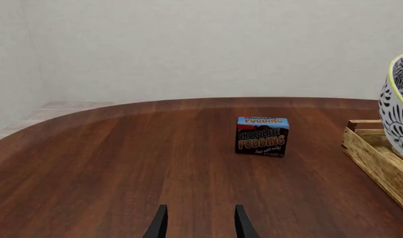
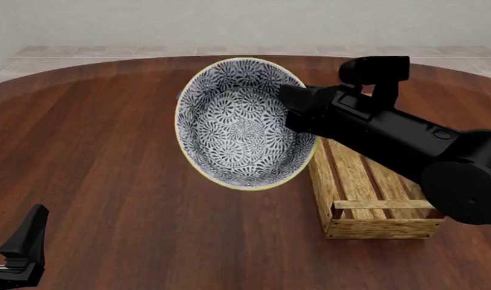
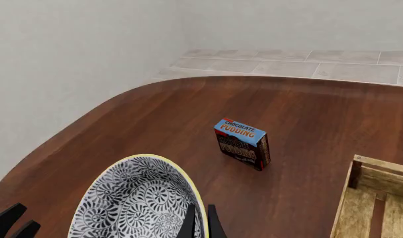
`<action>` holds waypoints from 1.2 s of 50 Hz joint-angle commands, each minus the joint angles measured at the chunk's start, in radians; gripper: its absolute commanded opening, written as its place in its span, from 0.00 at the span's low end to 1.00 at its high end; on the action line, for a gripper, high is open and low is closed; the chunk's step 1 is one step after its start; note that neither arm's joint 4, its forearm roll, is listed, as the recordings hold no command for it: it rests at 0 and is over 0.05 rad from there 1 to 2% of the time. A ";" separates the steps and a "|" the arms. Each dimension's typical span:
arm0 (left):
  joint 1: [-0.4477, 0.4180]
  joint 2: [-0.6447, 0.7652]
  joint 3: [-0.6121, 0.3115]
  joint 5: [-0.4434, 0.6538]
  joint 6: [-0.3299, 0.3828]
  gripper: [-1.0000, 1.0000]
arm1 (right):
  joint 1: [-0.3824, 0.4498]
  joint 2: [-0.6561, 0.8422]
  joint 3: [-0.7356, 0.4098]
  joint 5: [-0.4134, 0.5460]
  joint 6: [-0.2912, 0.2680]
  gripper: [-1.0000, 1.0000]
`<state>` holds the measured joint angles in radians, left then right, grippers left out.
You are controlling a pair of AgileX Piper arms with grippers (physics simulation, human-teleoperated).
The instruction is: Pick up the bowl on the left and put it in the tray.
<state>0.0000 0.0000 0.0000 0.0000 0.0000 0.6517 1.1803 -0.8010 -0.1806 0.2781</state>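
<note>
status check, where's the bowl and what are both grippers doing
Right gripper pinching the bowl rim, bowl tilted in the air beside the tray. Left gripper open, empty. Pudding box apart from the tray.

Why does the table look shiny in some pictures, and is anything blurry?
Front view: soft even light, a pale sheen on the table, and the bowl looks sharp. Left wrist view: no pale glare along the table's far edge, and the pudding box lettering is slightly soft. Right wrist view: evenly lit, with nothing blurred.
</note>
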 commanded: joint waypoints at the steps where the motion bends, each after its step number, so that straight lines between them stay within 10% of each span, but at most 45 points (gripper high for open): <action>1: 0.000 0.000 0.000 0.000 0.000 1.00 | -0.023 -0.045 0.014 0.008 -0.014 0.00; 34: 0.000 0.000 0.000 0.000 0.000 1.00 | -0.160 -0.163 0.054 0.009 -0.056 0.00; 60: 0.000 0.000 0.000 0.000 0.000 1.00 | -0.281 -0.219 0.112 -0.009 0.030 0.00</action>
<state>0.0000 0.0000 0.0000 0.0000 0.0000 0.4041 0.9825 -0.6968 -0.1862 0.2855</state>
